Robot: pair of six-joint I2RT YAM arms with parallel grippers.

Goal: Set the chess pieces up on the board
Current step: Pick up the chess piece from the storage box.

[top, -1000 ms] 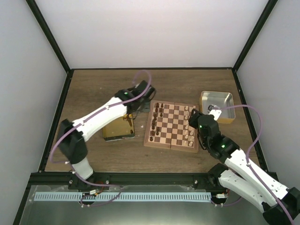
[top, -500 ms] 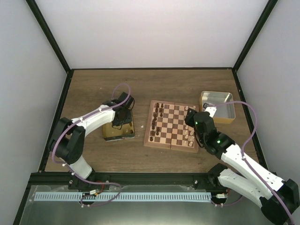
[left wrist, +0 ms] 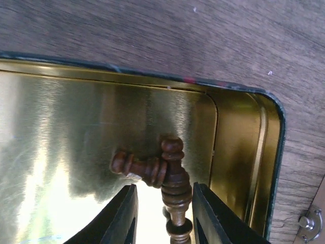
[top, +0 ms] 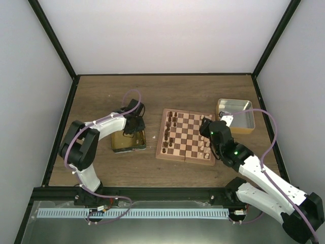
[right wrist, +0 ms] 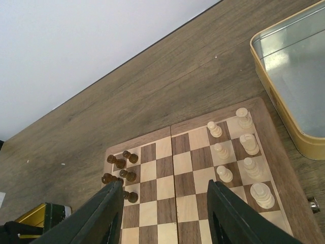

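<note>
The board [top: 185, 136] lies mid-table with dark pieces [top: 171, 122] along its left side and cream pieces [top: 205, 145] along its right. My left gripper [top: 133, 125] is down in the gold tin [top: 128, 143]. In the left wrist view it [left wrist: 165, 213] is open, and its jaws straddle a dark piece [left wrist: 175, 189] lying on the tin floor [left wrist: 76, 127]. A second dark piece [left wrist: 136, 168] lies crosswise against the first. My right gripper [top: 207, 127] hovers open and empty over the board [right wrist: 188, 178], with dark pieces [right wrist: 122, 168] and cream pieces [right wrist: 244, 152] below it.
A silver tin [top: 236, 115] stands right of the board; it also shows in the right wrist view [right wrist: 299, 76]. The gold tin's raised rim [left wrist: 274, 152] is close to my left gripper's right finger. Enclosure walls and black frame posts ring the table.
My left arm has swung from the board's far-left corner to the gold tin and come down over the dark piece. My right gripper has shifted only slightly.
</note>
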